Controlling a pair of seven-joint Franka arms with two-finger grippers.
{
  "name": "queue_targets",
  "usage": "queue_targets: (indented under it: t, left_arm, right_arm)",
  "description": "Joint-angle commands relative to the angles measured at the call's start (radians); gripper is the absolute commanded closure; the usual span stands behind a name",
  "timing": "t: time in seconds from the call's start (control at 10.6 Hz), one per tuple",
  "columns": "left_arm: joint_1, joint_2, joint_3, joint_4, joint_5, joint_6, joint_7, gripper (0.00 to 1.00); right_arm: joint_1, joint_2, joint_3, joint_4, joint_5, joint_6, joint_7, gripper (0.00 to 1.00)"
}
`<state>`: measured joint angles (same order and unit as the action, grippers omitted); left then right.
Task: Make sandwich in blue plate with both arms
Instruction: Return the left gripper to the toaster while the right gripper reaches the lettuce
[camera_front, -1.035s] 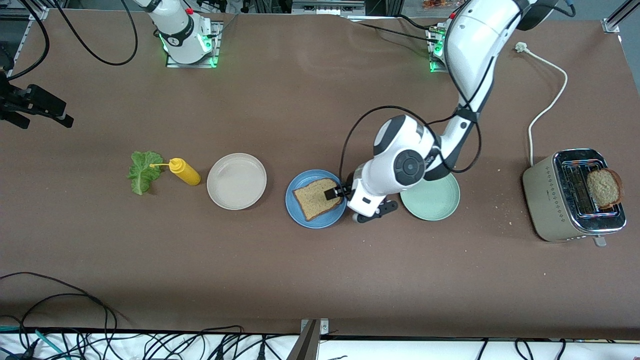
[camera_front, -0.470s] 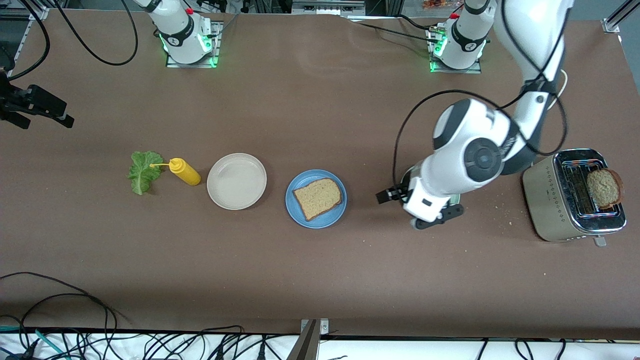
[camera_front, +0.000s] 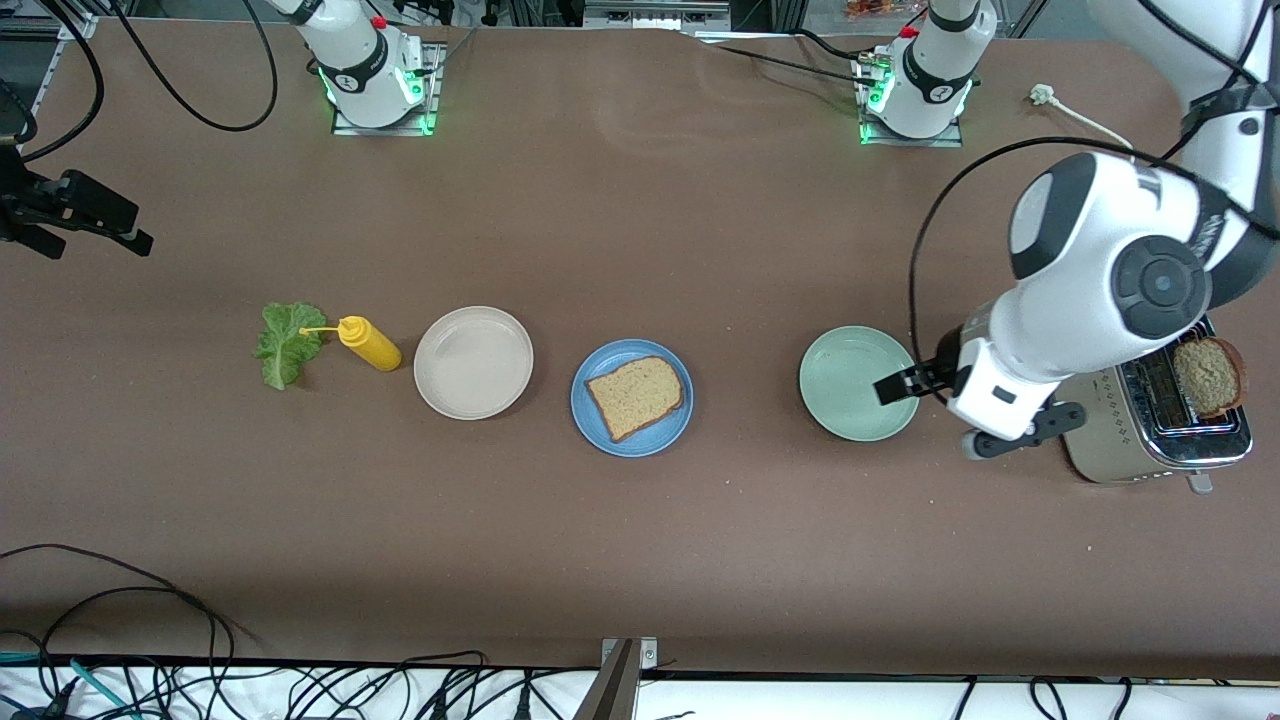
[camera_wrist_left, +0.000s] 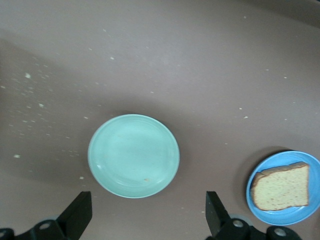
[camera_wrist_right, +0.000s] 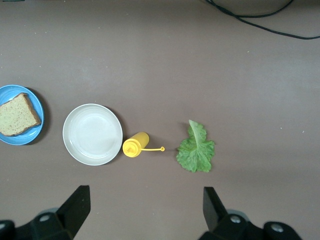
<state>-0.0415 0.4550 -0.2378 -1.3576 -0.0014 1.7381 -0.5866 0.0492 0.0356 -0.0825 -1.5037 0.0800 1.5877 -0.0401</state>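
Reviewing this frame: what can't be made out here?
- Toaster, front view: partly hidden by the left arm; its second slot is partly covered.
- Bread slice in the toaster: lower part sunk in the slot.
- Right gripper: cut off at the front view's edge; its wrist view shows open jaws.

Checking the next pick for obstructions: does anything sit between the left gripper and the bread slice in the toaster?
Nothing visible does. The open left gripper hangs over the round pale green plate; the brown whole-grain bread slice stands in the silver toaster beside that plate, toward the left arm's end.
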Motion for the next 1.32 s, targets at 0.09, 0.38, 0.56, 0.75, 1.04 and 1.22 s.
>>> queue_targets:
  t: [0.09,0.38,0.56,0.75,1.04,1.22]
  left_arm:
    - [0.083,-0.067,-0.008,-0.024,0.073,-0.081,0.135,0.0]
    - [0.144,-0.088,-0.009,-0.025,0.095,-0.107,0.246,0.0]
    - [0.172,-0.102,-0.009,-0.026,0.097,-0.109,0.275,0.0]
    - [0.202,-0.113,-0.008,-0.023,0.097,-0.143,0.348,0.0]
    - [0.29,-0.117,-0.011,-0.018,0.095,-0.143,0.5,0.0]
    - [0.319,-0.125,-0.009,-0.018,0.095,-0.144,0.556,0.0]
  right_arm:
    - [0.011,0.017,0.001,0.013,-0.009,-0.014,0.008,0.0]
    - [0.043,0.033,0.0,0.011,-0.02,-0.014,0.009,0.0]
    - [0.043,0.035,-0.003,0.011,-0.022,-0.006,0.005,0.0]
    - [0.05,0.052,-0.002,0.008,-0.017,-0.012,0.011,0.0]
    - [0.047,0.056,-0.006,0.007,-0.049,-0.012,0.009,0.0]
    - [0.037,0.087,-0.013,-0.01,-0.088,-0.014,0.011,0.0]
